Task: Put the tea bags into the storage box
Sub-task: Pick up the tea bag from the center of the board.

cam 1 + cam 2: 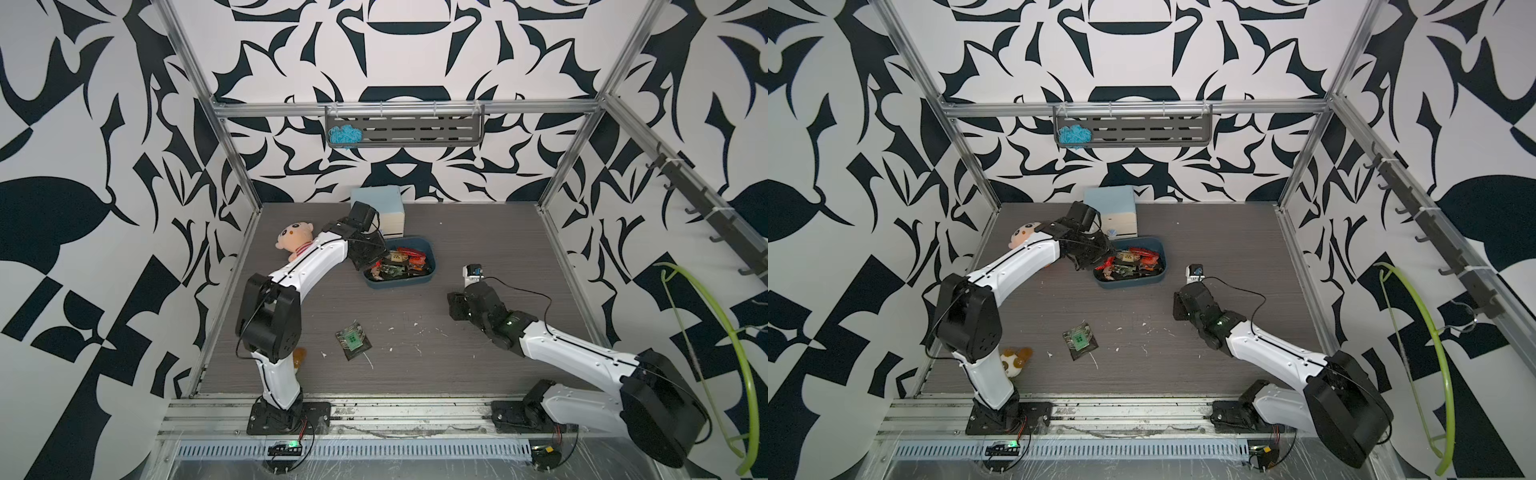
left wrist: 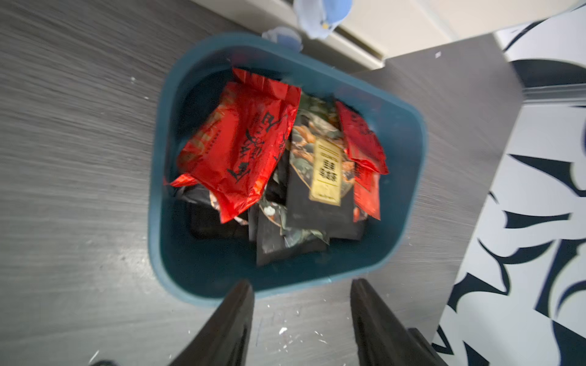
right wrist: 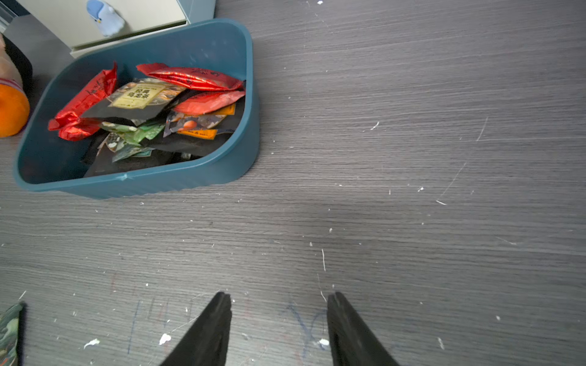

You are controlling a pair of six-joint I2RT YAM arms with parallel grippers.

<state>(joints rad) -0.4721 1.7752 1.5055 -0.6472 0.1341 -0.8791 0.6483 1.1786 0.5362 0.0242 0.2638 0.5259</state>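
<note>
Nearest the lower edge of both top views, a small plush toy (image 1: 1016,360) is seen lower left of centre, just beside the left arm's column. A little farther in, below the centre of the frame, one loose tea bag is laid on the grey desk (image 1: 415,365), marked with a green label square; it is well apart from both tools. Right of centre, the right tool (image 3: 279,298) is held low over bare desk, its jaws spread with nothing between them. Beyond it, just above the centre of the frame, the storage box (image 1: 399,283) is set on the desk. A heap of tea bags (image 2: 241,149) is contained in it: red foil sachets mixed with dark patterned ones, one bearing a yellow label. The left tool (image 2: 301,285) is poised over the box's left rim, jaws parted and empty, no sachet being touched. Left of the box, a pink-faced doll (image 1: 293,241) is partly covered by the left arm. Behind the box, the pale blue-and-white drawer cabinet (image 1: 378,197) is stood near the back wall. Higher up, a dark slotted shelf (image 1: 436,133) is hung, with a blue tangle of yarn (image 1: 345,136) at its left end.
</note>
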